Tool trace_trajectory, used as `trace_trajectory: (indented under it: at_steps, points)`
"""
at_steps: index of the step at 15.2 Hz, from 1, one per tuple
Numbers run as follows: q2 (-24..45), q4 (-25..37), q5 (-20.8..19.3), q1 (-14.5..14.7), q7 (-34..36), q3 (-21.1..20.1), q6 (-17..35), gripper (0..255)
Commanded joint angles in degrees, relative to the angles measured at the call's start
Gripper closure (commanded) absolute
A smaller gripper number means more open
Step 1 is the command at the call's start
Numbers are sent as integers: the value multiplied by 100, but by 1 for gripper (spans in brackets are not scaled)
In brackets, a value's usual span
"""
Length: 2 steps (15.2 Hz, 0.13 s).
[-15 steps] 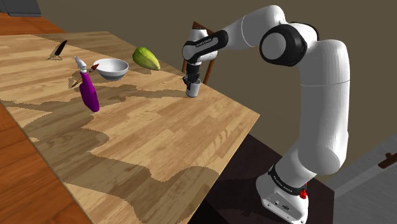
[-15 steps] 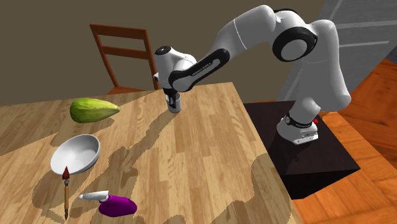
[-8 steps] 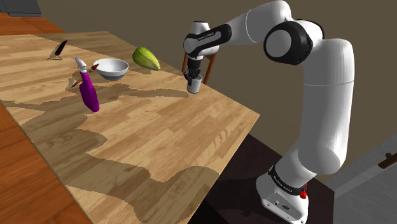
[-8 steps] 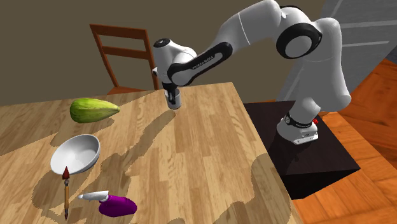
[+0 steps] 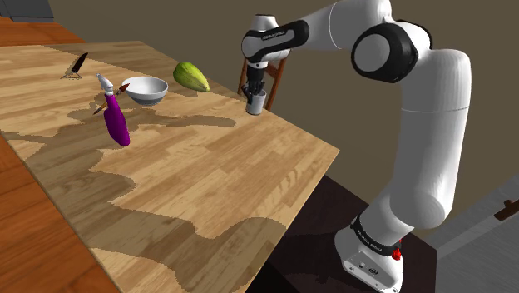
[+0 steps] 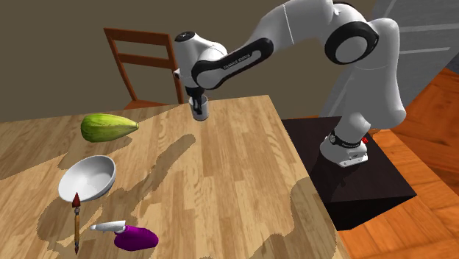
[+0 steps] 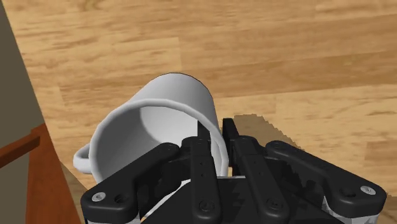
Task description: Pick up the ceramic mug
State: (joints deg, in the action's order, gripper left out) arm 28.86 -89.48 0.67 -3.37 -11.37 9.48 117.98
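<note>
Wrist view: the gripper [image 7: 216, 132] clasps the mug [image 7: 173, 95] by its rim; in the shoulder view the bowl [image 5: 146, 89] sits at its nine o'clock.

Near rim of mug [image 7: 153, 121] hidden behind tool [image 7: 215, 135], chair [image 5: 273, 86] mostly behind arm [image 5: 333, 25], stand [image 5: 323, 218] cut by bottom edge

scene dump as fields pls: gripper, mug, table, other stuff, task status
gripper: shut on the mug, pinching its wall at the rim
mug: white, handle on the side away from the grip, appears held just clear of the table
table: wood grain
other items: white bowl, green fruit, purple spray bottle, paintbrush
behind table: wooden chair
status: grasp made; mug looks lifted
</note>
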Motion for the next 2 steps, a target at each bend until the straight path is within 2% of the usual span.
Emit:
trace_trajectory:
  at_steps: [1,2]
  points:
    - [-31,61,-4,-1,-3,3,-92,255]
    - [-30,62,-4,-1,-3,3,-92,255]
